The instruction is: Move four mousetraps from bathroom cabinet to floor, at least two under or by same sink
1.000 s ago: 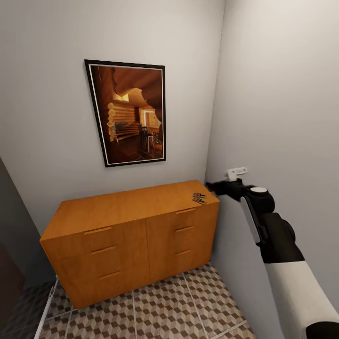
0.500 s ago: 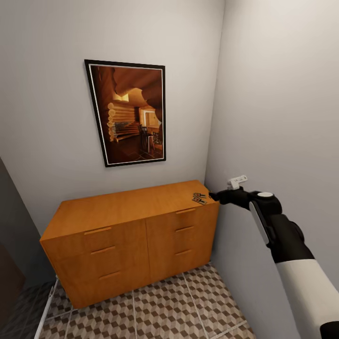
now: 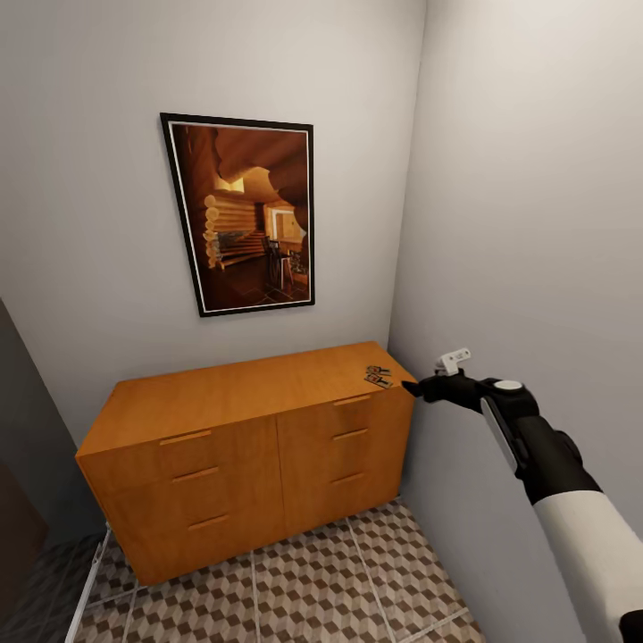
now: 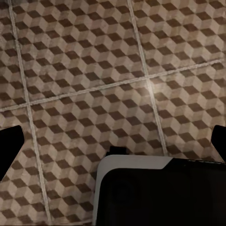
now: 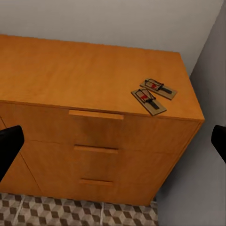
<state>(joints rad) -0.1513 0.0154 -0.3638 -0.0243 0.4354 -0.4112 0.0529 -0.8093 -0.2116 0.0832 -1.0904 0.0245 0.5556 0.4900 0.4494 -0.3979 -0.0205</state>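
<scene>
Two mousetraps [image 5: 149, 101] [image 5: 158, 88], small wooden boards with dark wire, lie side by side on the top of the orange-brown cabinet [image 3: 250, 446], at its right front corner [image 3: 378, 375]. My right gripper [image 3: 413, 388] hovers just off that corner, beside and slightly below the cabinet's top edge, close to the right wall. In the right wrist view its fingers [image 5: 9, 143] stand wide apart, open and empty. My left gripper [image 4: 113, 141] hangs open over the bathroom floor [image 4: 94, 70], holding nothing.
The cabinet fills a corner between the back wall and the right wall [image 3: 536, 223]. A framed picture [image 3: 241, 214] hangs above it. Cube-patterned tiles [image 3: 295, 589] spread in front. A dark panel [image 3: 18, 500] stands at the left edge.
My right arm has dropped and drawn back a little to the right, from above the cabinet's corner to beside it. The mousetraps have not moved.
</scene>
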